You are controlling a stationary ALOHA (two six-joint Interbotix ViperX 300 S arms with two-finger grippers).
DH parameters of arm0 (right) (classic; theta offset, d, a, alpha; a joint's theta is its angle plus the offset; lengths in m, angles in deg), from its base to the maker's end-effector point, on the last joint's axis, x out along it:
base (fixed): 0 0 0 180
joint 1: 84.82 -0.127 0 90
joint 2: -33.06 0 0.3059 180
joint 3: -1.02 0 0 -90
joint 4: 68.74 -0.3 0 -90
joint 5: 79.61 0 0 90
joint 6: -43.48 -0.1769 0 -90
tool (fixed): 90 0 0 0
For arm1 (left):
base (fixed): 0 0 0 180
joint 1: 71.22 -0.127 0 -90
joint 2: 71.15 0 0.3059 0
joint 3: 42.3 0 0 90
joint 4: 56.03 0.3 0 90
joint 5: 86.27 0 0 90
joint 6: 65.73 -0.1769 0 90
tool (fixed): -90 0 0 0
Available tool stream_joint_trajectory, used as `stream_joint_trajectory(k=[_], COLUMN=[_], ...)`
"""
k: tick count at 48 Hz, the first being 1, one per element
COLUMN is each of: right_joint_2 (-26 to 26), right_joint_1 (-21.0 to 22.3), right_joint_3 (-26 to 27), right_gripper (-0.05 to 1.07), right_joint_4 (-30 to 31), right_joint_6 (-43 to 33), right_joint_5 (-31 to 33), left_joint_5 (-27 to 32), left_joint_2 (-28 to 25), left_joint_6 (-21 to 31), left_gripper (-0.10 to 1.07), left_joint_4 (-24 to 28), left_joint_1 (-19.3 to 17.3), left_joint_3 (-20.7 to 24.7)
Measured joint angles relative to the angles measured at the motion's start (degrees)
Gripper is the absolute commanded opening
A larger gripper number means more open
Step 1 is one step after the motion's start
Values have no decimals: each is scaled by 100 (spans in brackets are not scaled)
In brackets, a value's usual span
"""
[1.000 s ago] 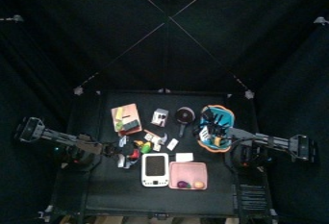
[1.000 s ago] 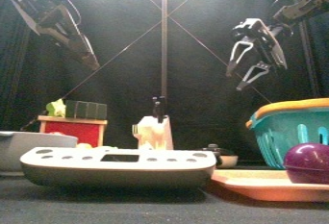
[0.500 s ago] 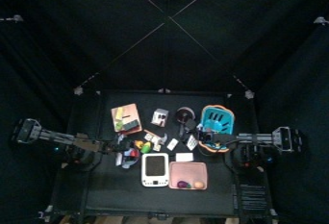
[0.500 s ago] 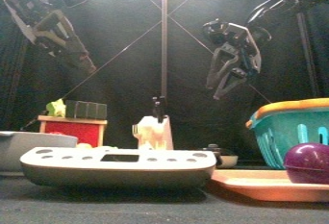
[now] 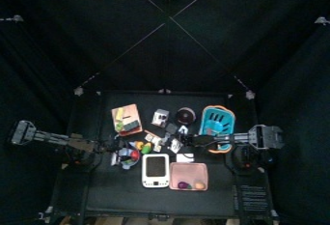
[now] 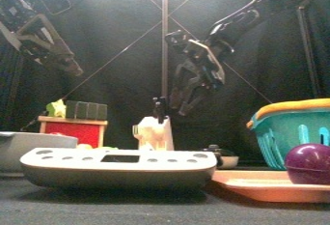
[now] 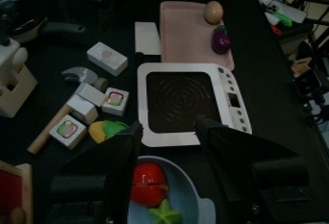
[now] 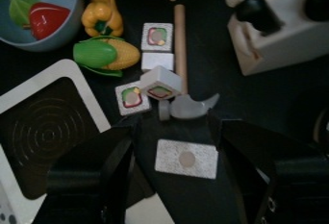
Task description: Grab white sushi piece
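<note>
Several white sushi pieces lie in the middle of the table. In the right wrist view I see three with coloured centres point(image 8: 161, 82) and a flat white piece with a brown dot point(image 8: 188, 158). My right gripper point(image 8: 180, 175) is open and hangs above that flat piece, which lies between the jaws. In the front view the right gripper point(image 6: 194, 74) is well above the table, near the middle. My left gripper point(image 7: 187, 161) is open and empty over a bowl with a red toy point(image 7: 148, 183). The sushi pieces also show in the left wrist view point(image 7: 107, 57).
A white toy stove stands at the front, a pink board point(image 6: 271, 182) with a purple eggplant point(image 6: 310, 161) to its right. A teal basket point(image 6: 290, 132) is at the right, a red box point(image 6: 75, 130) at the left. A white holder point(image 8: 276, 26), corn point(image 8: 100, 16) and a wooden stick point(image 8: 180, 36) lie near the sushi.
My right gripper has swung left from the table's right side to over the middle and dropped a little. The left gripper has shifted slightly left and lower.
</note>
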Motion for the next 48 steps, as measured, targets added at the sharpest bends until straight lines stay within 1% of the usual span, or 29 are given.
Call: stream_joint_trajectory(k=[10, 14, 19, 29, 34, 48], right_joint_2=[791, 976, 1151, 1538, 1688, 1854], right_joint_1=[-114, -114, -123, -158, -229, -369], right_joint_3=[580, 756, 940, 1345, 1485, 1564], right_gripper=[92, 93, 94, 94, 94, 94], right_joint_4=[114, 141, 237, 809, 1011, 1063], right_joint_6=[-62, -62, -53, 0, 9, 9], right_joint_5=[44, 149, 325, 888, 1063, 1178], left_joint_5=[26, 26, 26, 26, 26, 26], left_joint_2=[220, 290, 343, 352, 352, 352], left_joint_6=[9, 0, 0, 0, 0, 0], left_gripper=[85, 85, 85, 85, 85, 85], left_joint_4=[-9, -26, -97, -132, -132, -158], left_joint_1=[0, 9, 9, 18, 18, 18], left_joint_3=[-132, -176, -237, -264, -281, -325])
